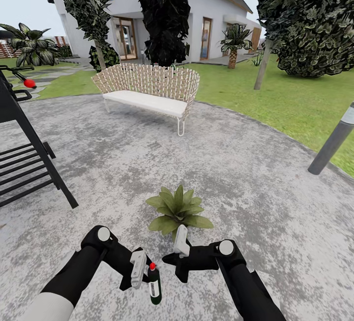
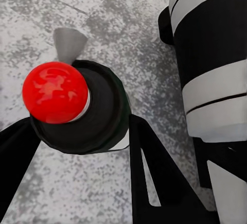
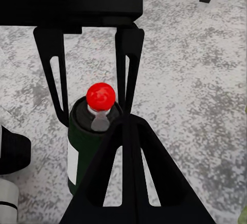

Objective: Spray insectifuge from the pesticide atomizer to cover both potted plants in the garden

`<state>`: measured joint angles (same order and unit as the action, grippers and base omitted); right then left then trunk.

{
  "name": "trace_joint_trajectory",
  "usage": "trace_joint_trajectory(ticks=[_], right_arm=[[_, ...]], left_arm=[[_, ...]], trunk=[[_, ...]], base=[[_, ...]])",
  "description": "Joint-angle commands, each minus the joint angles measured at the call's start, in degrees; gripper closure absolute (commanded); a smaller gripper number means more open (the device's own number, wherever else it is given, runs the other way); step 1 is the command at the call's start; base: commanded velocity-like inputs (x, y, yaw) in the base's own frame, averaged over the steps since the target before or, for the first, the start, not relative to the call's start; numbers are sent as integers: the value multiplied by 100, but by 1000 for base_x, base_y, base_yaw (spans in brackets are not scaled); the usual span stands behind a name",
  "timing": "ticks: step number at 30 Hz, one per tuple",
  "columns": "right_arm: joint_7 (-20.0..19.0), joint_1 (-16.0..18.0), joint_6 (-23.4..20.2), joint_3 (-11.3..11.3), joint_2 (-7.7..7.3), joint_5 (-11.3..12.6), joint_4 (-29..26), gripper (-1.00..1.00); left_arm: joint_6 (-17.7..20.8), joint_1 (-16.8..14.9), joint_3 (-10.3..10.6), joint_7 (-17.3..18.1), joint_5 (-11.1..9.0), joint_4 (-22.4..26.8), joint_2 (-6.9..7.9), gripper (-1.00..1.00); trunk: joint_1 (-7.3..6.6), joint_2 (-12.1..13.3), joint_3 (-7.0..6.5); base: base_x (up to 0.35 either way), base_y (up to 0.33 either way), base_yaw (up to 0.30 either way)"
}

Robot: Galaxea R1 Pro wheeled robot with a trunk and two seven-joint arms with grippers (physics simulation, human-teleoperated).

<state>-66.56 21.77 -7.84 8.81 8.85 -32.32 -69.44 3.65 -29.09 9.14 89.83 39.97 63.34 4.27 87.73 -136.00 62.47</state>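
The pesticide atomizer (image 1: 155,287), a slim dark bottle with a white label and a red ball top, hangs upright just above the stone patio (image 1: 246,183). My left gripper (image 1: 146,275) is shut on it. In the left wrist view its black fingers (image 2: 146,162) flank the atomizer (image 2: 87,108). My right gripper (image 1: 166,260) is shut and holds nothing, close beside the bottle. In the right wrist view its joined tips (image 3: 126,120) point at the atomizer (image 3: 82,131). A potted plant (image 1: 178,210), a low green rosette, stands just beyond both grippers.
A white wicker bench (image 1: 147,89) stands further ahead on the patio. A black slatted rack (image 1: 24,163) stands at the left, and a grey bollard (image 1: 334,141) leans at the right by the lawn (image 1: 275,99). The house and trees lie beyond.
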Motion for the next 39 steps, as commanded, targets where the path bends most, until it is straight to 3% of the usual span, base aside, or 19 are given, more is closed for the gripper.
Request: trace_joint_trajectory(ticks=[1, 9, 17, 32, 39], right_arm=[[-27, 2, -60, -2, 2, -11, -9, 100], [-26, 2, -60, -2, 3, -11, -8, 100], [-32, 2, -60, -2, 2, -11, -17, 100], [-32, 2, -57, -2, 2, -11, -25, 100], [-32, 2, -52, -9, 2, -11, -17, 100]], left_arm=[[39, -2, 10, 17, 18, 9, 5, 100], [39, 7, 1, 17, 20, 11, 4, 100], [31, 16, 0, -253, 8, 7, 12, 100], [33, 9, 13, -216, -20, 11, 3, 100], [39, 8, 21, -229, -17, 12, -94, 100]], trunk=[[-1, -2, 5], [-1, -2, 5], [-1, -2, 5], [-1, -2, 5], [-1, -2, 5]], base=[[0, 0, 0], [0, 0, 0], [0, 0, 0], [0, 0, 0], [0, 0, 0]])
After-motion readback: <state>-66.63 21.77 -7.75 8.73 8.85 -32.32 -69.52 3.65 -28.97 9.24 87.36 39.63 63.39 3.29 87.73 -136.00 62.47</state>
